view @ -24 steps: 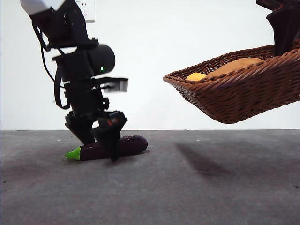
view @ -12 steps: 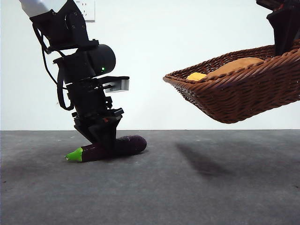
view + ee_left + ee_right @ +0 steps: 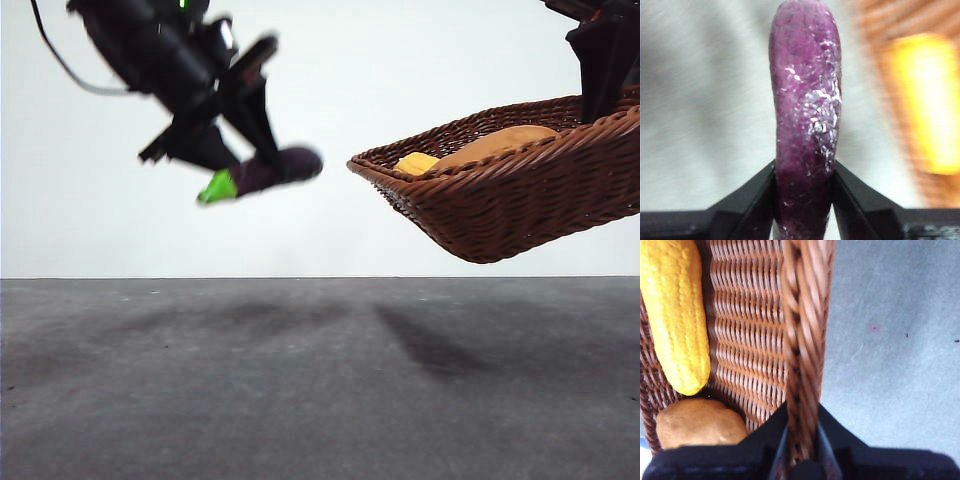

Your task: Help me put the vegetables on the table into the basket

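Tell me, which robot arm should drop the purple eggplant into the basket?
The left. Its gripper already clamps the eggplant in the air, near the basket. The right gripper is busy pinching the basket's rim, holding it above the table.

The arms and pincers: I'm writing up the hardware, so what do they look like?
Both are black. The left pincer has two flat, angular matte black jaws on a black base; in the front view its arm is bulky, with a thin black cable looping off it and a small green light. The right pincer has the same black angular jaws.
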Controlling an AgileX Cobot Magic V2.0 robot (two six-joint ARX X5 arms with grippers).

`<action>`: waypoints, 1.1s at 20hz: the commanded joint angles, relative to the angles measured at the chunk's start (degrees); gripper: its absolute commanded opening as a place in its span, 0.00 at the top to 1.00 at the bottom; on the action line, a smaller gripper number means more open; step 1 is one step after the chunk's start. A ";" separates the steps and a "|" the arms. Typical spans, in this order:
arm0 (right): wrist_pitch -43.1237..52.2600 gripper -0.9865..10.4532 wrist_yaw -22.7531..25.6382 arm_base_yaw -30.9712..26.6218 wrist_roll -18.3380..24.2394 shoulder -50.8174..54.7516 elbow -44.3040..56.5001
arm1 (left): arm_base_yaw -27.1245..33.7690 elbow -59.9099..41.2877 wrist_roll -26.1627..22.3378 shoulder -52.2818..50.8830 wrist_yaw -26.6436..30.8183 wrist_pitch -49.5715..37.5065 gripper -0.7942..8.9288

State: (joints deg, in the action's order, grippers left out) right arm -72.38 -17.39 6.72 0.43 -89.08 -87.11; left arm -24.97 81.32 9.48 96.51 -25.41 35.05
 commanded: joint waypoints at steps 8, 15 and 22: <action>0.31 0.93 -1.55 0.07 0.94 -0.39 0.28 | -14.53 -0.22 10.23 -6.60 2.93 -8.35 0.92; -1.92 0.93 -6.71 0.83 2.84 -0.39 0.28 | -18.80 -0.22 20.37 -3.69 2.93 -14.69 0.76; -2.75 0.93 -9.92 3.96 4.33 -0.39 0.28 | -18.80 -0.22 26.27 -3.58 3.54 -17.94 0.58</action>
State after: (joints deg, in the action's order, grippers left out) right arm -75.37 -26.06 10.61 4.08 -89.10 -87.11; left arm -43.57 81.34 34.85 92.38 -21.76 17.43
